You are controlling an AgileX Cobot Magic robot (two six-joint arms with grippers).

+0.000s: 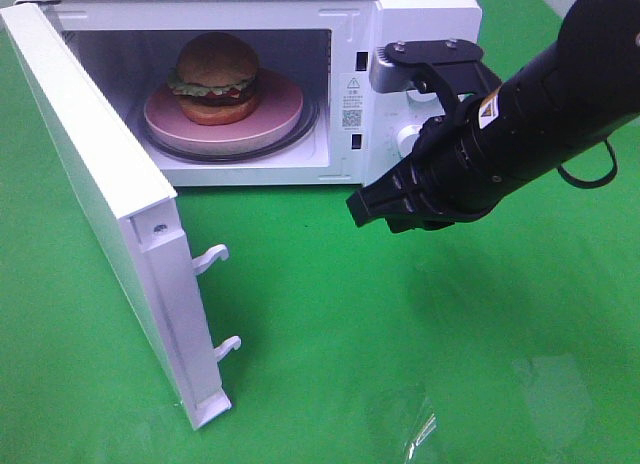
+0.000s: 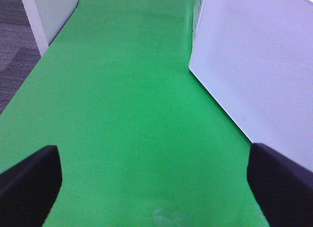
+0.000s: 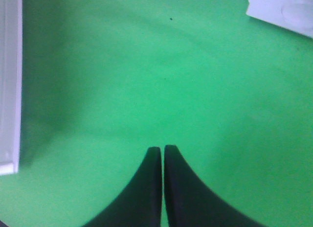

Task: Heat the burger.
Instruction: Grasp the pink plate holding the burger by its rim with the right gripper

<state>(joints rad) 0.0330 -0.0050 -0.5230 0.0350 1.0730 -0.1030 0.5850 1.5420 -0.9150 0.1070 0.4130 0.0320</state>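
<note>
Golden-brown burger upright – bun-top up – on pink plate inside microwave; right tool closed, left tool wide open

burger on plate | plate in microwave | door at left | right pincer before microwave

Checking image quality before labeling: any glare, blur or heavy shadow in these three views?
Exterior high: sharp, burger clear in the microwave; glare patches on the green table at bottom right. Left wrist: soft, end effector fingers blurred. Right wrist: soft, shadow beside the door.
</note>
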